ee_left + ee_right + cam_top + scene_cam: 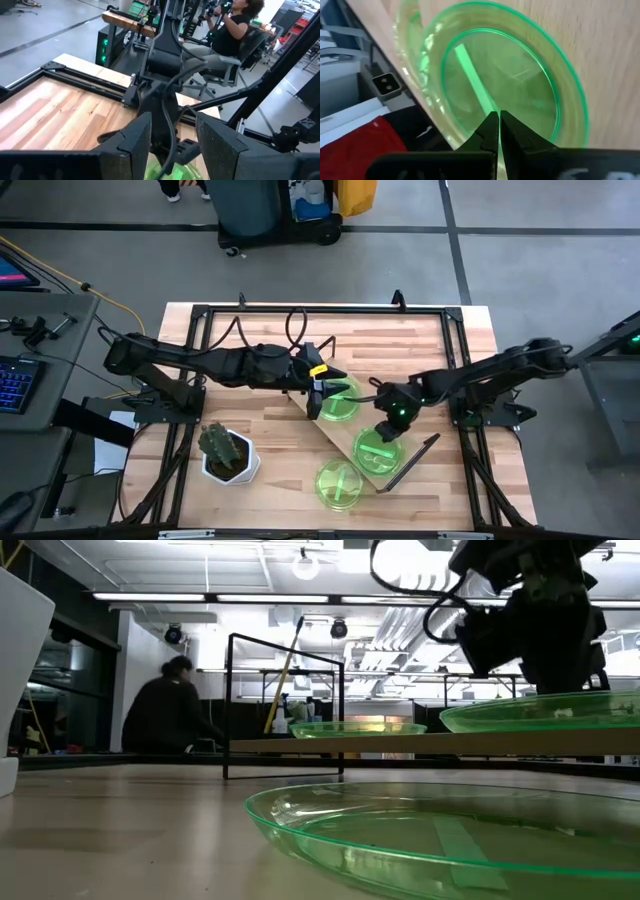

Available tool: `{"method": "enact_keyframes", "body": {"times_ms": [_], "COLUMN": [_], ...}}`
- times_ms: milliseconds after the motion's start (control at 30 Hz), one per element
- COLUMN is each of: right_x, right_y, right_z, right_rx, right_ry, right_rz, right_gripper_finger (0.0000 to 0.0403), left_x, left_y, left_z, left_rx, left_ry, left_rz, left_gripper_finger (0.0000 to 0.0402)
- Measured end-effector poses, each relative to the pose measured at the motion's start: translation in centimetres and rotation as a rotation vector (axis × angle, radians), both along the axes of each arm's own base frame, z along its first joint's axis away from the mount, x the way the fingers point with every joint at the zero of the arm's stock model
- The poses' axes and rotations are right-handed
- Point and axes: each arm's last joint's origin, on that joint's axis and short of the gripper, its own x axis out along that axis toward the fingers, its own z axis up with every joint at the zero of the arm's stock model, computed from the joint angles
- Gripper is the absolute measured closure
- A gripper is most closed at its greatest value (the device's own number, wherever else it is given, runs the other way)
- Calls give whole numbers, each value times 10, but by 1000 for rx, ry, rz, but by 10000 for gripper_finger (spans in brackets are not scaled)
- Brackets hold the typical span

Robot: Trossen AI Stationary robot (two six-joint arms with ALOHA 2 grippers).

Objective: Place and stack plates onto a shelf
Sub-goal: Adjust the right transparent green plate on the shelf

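Three green plates show from above, and the right gripper sits directly over the middle one.

Two plates rest on the shelf, a light-wood board standing slantwise on black legs above the surface: one plate at its far end under the left gripper, one plate nearer its front end. A third plate lies on the surface just beside the shelf's front edge, closer to the right arm than the left. In the right wrist view the right fingers are pressed together, tips meeting over the flat middle of the plate at the end of its lighter bar; whether they touch the plate I cannot tell. The left fingers stand spread, empty, above green plastic. A potted cactus stands well apart to the left.
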Motion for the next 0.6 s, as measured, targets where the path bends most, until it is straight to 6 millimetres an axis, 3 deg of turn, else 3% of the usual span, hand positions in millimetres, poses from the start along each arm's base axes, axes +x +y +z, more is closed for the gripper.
{"method": "enact_keyframes", "body": {"times_ms": [267, 600], "right_x": [10, 6], "right_y": [3, -5], "right_z": [-8, -12], "right_rx": [-55, -150], "right_ry": [37, 96], "right_rz": [-8, -62], "right_gripper_finger": [403, 403], "left_x": [0, 0], "left_y": [0, 0], "left_z": [0, -1], "left_rx": [1, 26], "left_ry": [5, 9], "left_rz": [0, -6], "left_gripper_finger": [257, 257]}}
